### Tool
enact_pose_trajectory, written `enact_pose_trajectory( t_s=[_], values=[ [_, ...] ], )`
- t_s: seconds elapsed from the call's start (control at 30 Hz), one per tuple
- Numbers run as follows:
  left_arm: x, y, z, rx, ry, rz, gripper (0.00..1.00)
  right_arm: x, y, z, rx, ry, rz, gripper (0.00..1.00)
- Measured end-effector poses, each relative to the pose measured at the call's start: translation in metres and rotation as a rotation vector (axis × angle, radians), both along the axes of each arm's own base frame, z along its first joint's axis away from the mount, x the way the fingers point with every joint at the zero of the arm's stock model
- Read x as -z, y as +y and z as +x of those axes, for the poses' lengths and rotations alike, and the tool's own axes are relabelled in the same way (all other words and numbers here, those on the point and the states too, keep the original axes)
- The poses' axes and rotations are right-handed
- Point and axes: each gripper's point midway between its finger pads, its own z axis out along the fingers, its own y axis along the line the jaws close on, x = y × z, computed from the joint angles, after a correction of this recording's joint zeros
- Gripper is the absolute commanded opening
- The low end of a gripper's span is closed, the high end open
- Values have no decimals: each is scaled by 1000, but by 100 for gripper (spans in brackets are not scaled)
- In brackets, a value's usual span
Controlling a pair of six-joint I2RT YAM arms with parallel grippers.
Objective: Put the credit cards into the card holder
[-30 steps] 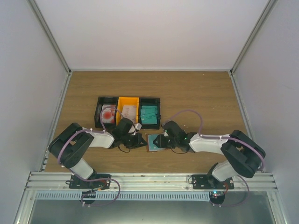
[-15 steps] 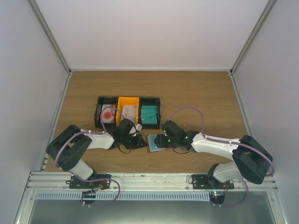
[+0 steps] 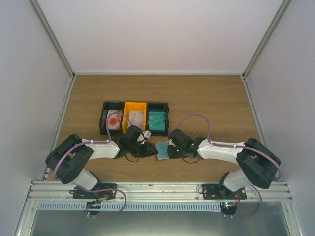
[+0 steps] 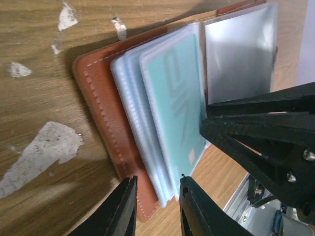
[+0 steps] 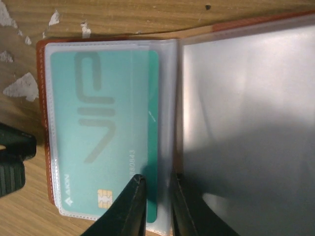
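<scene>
My left gripper [image 4: 155, 209] stood slightly open astride the holder [image 4: 98, 98], my right gripper [image 5: 156, 206] barely open over the card [image 5: 103, 128], neither gripping. The holder might slide, jamming it.

The card holder [image 5: 246, 98] — its clear page cut off at right.

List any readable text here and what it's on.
"80843": end of a rotated number on the teal card in the card holder; leading digits blurred.
Small print beside the chip, roughly "AKW": too blurred to confirm.
Large pale mark across the card: stylised, reads "VIP", rotated.
Contents of the bins: too small to read.
</scene>
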Motion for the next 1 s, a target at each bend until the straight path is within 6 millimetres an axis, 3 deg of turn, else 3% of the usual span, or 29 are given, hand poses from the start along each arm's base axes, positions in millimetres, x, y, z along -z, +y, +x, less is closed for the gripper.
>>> enact_pose_trajectory(
  t_s=[0.33, 1.0],
  values=[
    [-6, -6, 2, -5, -8, -28, 29, 2, 0, 1, 12, 0, -2, 4],
    [-13, -20, 6, 13, -19, -65, 30, 4, 2, 2, 23, -14, 34, 2]
  ],
)
